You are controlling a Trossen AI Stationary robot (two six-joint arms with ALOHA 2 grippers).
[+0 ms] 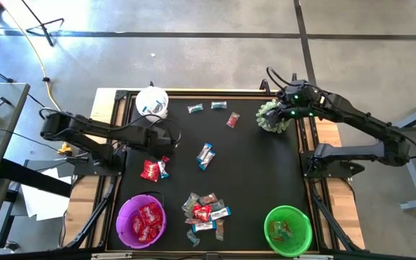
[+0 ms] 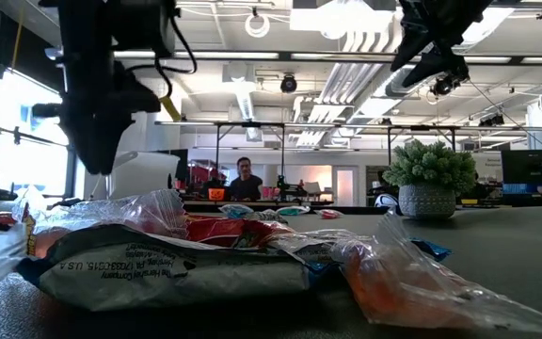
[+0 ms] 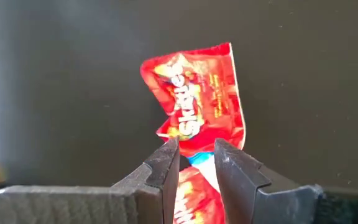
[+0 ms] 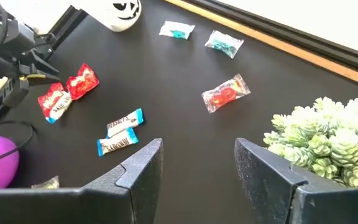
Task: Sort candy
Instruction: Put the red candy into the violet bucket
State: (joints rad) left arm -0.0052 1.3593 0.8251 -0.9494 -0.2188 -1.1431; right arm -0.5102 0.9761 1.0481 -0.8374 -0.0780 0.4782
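Nearest the low camera we see a heap of crinkled candy wrappers (image 2: 186, 259), clear and shiny, which looks slippery and light. Going left to right over the worktop (image 1: 258, 180): the left tool (image 3: 196, 155) hangs above a pair of shiny red packets (image 1: 152, 170) near the left edge, its two fingers (image 3: 166, 163) apart, so we judge it is not grasping any sweet yet. The coming grasp is our main worry: the foil could slide out, or the second red packet lying against it could be dragged along and fall short of the purple bowl (image 1: 125, 225), which already holds red ones. Next come two blue-and-white bars (image 1: 205, 155) lying side by side mid-worktop, then the mixed pile (image 1: 204, 211) at the front, where wrappers overlap and a pinch may catch two kinds at once. Three more sweets (image 1: 211, 108) lie along the far edge. The green bowl (image 1: 303, 220) stands front right. The right tool (image 4: 197, 163) waits released, fingers wide, just beside the spiky plant (image 1: 271, 119); a careless reach could knock it.
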